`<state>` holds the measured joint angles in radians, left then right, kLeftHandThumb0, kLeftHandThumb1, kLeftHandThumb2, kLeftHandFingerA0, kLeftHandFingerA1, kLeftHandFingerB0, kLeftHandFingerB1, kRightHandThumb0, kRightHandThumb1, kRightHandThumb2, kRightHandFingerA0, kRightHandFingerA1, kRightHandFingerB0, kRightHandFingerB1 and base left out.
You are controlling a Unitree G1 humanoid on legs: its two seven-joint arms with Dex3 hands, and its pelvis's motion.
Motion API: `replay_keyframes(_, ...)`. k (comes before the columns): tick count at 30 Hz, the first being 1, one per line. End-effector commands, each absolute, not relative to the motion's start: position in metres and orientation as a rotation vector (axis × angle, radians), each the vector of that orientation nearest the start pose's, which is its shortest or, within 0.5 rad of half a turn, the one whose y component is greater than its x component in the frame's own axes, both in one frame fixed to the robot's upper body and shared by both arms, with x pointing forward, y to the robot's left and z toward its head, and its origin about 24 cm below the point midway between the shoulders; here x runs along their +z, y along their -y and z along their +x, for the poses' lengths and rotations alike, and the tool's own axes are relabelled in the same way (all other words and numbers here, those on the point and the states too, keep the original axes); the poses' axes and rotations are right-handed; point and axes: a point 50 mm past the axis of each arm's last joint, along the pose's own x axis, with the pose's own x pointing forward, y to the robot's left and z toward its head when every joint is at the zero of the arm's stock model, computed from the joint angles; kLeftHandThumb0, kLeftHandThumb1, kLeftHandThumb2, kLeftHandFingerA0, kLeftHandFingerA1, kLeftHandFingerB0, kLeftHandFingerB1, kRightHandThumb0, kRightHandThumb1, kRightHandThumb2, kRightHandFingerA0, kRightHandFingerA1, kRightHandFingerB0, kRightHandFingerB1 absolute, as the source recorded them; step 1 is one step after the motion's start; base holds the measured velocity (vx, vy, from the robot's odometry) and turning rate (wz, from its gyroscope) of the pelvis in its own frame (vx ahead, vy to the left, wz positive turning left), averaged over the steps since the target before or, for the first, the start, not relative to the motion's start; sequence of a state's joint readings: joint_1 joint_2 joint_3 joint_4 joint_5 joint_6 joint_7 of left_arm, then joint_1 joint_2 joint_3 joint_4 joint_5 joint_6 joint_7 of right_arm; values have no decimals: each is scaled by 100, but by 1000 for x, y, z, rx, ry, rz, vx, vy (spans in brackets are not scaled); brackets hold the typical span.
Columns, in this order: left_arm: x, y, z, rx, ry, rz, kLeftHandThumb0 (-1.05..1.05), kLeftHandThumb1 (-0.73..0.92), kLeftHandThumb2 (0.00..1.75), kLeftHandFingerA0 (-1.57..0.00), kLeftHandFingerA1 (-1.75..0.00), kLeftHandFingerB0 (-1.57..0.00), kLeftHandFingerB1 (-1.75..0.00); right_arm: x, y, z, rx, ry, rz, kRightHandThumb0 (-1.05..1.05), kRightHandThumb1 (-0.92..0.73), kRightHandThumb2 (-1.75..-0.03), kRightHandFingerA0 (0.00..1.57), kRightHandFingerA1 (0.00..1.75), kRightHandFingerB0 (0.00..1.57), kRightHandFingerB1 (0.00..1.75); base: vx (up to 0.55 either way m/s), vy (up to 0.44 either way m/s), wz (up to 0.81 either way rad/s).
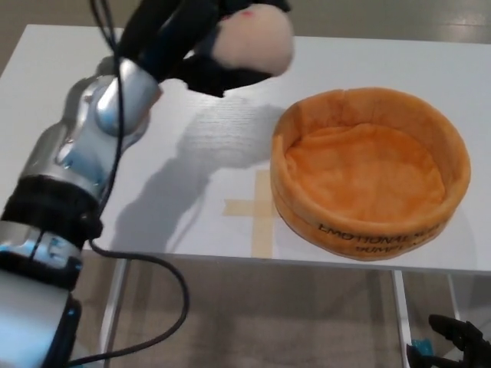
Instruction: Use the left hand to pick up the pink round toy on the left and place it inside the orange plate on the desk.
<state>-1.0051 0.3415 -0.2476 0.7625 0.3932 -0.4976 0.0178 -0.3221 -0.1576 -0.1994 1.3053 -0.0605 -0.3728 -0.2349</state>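
Left arm enters from 7 o'clock, silver forearm rising diagonally toward 12. A black cable loops along it and hangs below the desk edge.

Left hand sits near 11 o'clock, high in frame, black fingers wrapped about the pink round toy. Toy is clear of the surface, held in the air; thumb curls under it, upper fingers partly cut off by the top edge. Some motion blur on hand and toy.

White desk fills most of the view. Shadow of hand and toy falls on it just below, near centre.

Tan tape cross lies at 6 o'clock from the toy, on the desk's near edge, just left of the plate.

Orange plate, soft and thick-walled, rests at 3 to 4 o'clock, black lettering on its near wall. Its inside holds nothing. Toy is up and left of its rim, not over it.

Right hand at 5 o'clock, below desk level, only dark fingertips showing; cannot tell its posture.
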Motion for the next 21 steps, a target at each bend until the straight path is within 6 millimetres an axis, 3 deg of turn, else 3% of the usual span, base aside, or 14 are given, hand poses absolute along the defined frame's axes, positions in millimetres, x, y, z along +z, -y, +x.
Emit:
replay_keyframes(1, 228, -76, 381, -375, 741, 889, -17, 74, 72, -86, -151, -90, -74, -104, 223, 220, -359, -619, -165, -29, -36, -92, 50, 87, 38, 69, 0, 0, 0)
replay_keyframes(2, 228, -76, 381, -375, 741, 889, -17, 74, 72, -86, -151, -90, -74, -104, 223, 220, -359, -619, -165, -29, -36, -92, 50, 87, 38, 69, 0, 0, 0)
replay_keyframes(3, 226, -59, 379, -422, 732, 890, -16, 74, 68, -86, -145, -93, -68, -104, 223, 220, -357, -621, -175, -30, -34, -93, 50, 84, 39, 69, 0, 0, 0)
replay_keyframes(7, 224, -49, 377, -446, 735, 905, -17, 76, 65, -87, -145, -93, -67, -104, 223, 220, -356, -620, -178, -32, -34, -93, 51, 84, 40, 70, 0, 0, 0)
replay_keyframes(8, 222, -42, 376, -459, 739, 907, -14, 68, 74, -93, -148, -97, -71, -104, 223, 220, -356, -618, -176, -32, -33, -94, 54, 85, 40, 70, 0, 0, 0)
replay_keyframes(10, 217, -27, 373, -489, 730, 924, -15, 73, 70, -90, -152, -97, -67, -104, 222, 220, -353, -618, -169, -31, -34, -94, 52, 84, 40, 70, 0, 0, 0)
replay_keyframes(17, 196, -13, 371, -592, 648, 971, -10, 73, 65, -85, -152, -87, -55, -104, 221, 221, -349, -616, -180, -31, -34, -93, 53, 85, 42, 71, 0, 0, 0)
replay_keyframes(18, 193, -12, 371, -622, 617, 965, -8, 71, 61, -100, -108, -78, -49, -104, 221, 221, -352, -616, -179, -29, -37, -85, 46, 96, 43, 73, 0, 0, 0)
replay_keyframes(19, 189, -12, 371, -653, 582, 956, -8, 71, 61, -100, -108, -78, -49, -104, 221, 222, -355, -617, -178, -29, -37, -85, 46, 96, 43, 73, 0, 0, 0)
replay_keyframes(20, 182, -14, 372, -676, 547, 941, -14, 64, 59, -97, -70, -59, -42, -103, 222, 222, -354, -614, -178, -28, -37, -86, 48, 97, 43, 73, 0, 0, 0)
replay_keyframes(21, 182, -14, 372, -676, 547, 941, -14, 64, 59, -97, -70, -59, -42, -103, 222, 222, -354, -614, -178, -28, -37, -86, 48, 97, 43, 73, 0, 0, 0)
